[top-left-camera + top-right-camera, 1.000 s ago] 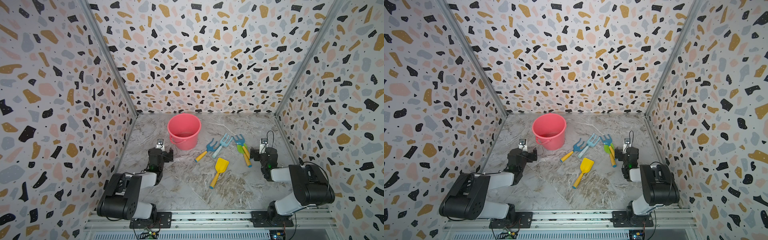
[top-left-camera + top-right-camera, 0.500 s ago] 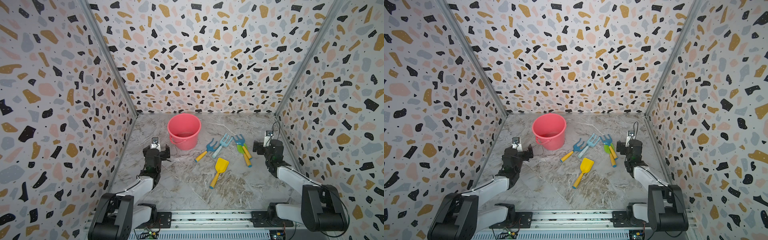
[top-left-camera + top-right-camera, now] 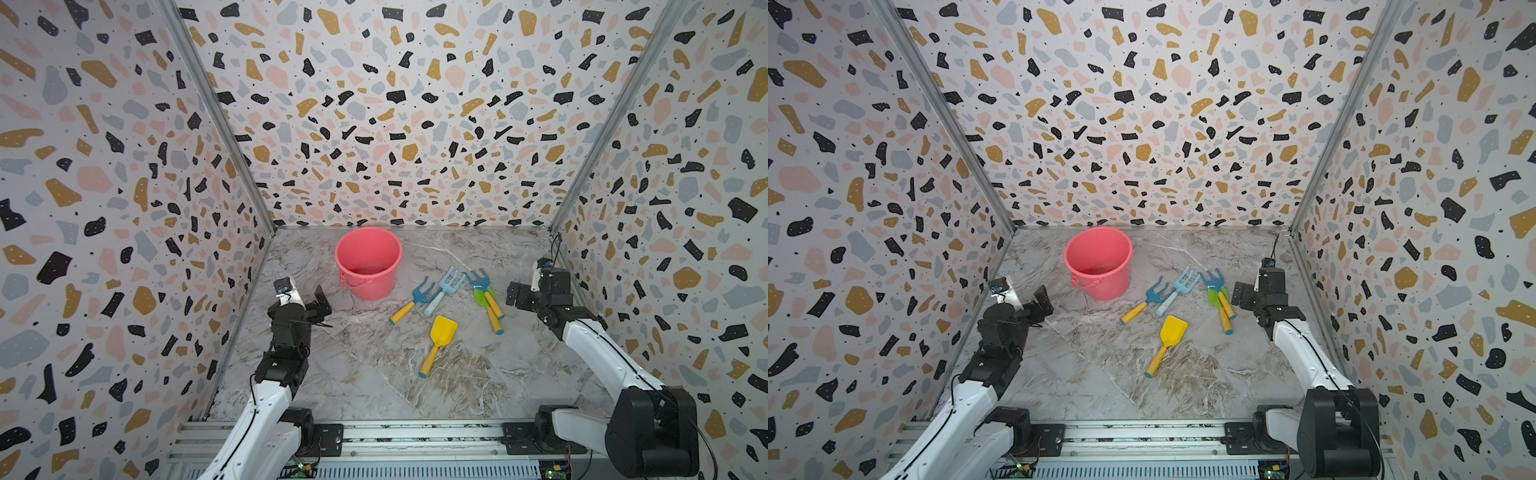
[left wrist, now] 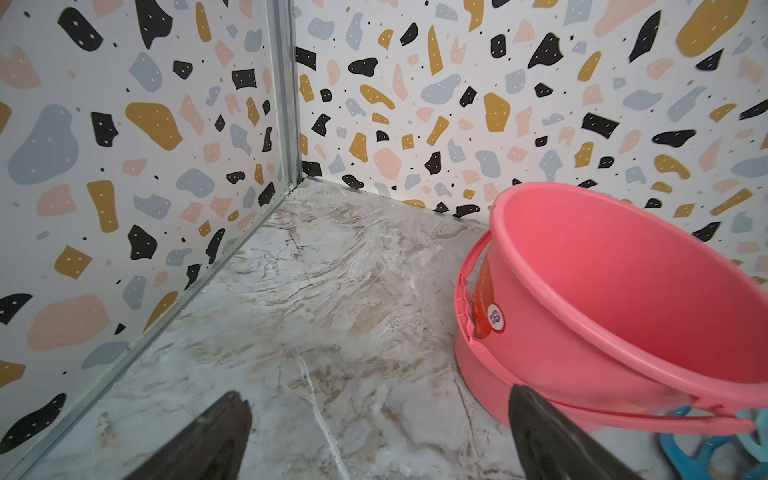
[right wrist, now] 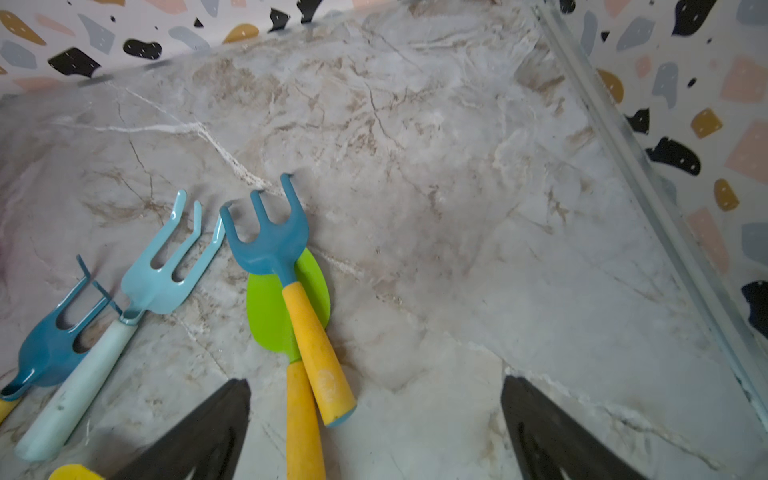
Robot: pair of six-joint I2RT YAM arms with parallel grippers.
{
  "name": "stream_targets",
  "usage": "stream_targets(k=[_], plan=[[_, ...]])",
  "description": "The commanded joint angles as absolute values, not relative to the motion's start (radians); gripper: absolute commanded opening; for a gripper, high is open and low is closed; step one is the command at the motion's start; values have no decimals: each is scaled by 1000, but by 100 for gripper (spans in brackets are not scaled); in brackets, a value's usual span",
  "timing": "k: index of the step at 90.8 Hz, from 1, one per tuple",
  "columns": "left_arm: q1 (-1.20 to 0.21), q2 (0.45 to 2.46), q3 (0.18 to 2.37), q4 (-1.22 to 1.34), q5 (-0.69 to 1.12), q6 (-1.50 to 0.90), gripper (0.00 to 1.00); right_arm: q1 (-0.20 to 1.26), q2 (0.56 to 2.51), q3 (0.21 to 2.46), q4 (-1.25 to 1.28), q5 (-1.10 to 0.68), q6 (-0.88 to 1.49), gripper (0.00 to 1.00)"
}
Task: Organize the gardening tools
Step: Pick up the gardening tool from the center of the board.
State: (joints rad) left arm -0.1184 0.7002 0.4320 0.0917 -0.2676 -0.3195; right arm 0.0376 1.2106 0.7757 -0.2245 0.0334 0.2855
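The gardening tools lie right of the middle in both top views. They are a dark-blue rake with a yellow handle, a light-blue rake, and a second dark-blue rake lying across a green spade. A yellow shovel lies nearer the front. My right gripper is open just right of the rake and spade, whose handles lie untouched on the table below its fingers. My left gripper is open and empty, left of the pink bucket. In the left wrist view its jaws frame bare marble beside the bucket.
Patterned walls close in the marble table at the left, back and right. The right wall's metal rail runs close to my right gripper. An aluminium rail carries both arm bases at the front.
Both arms have unfolded from their tucked pose and now stretch out over the table. The right gripper has risen. Both stay open. Tools and bucket have not moved.
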Motion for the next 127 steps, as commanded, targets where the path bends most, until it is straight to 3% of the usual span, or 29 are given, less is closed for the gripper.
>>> stream_targets(k=[1,23,58,80,127], plan=[[-114,637,465,-76,-189,-430,99,38,1218,824,-398,8,304,100],[-114,534,464,-184,-109,-514,100,61,1299,864,-479,-67,271,98],[-114,558,480,-213,-82,-534,99,89,1556,1055,-566,-139,213,64],[-114,561,479,-203,-80,-537,99,94,1714,1207,-632,-142,167,48],[-114,586,490,-200,-97,-552,99,132,1899,1345,-681,-117,118,45]])
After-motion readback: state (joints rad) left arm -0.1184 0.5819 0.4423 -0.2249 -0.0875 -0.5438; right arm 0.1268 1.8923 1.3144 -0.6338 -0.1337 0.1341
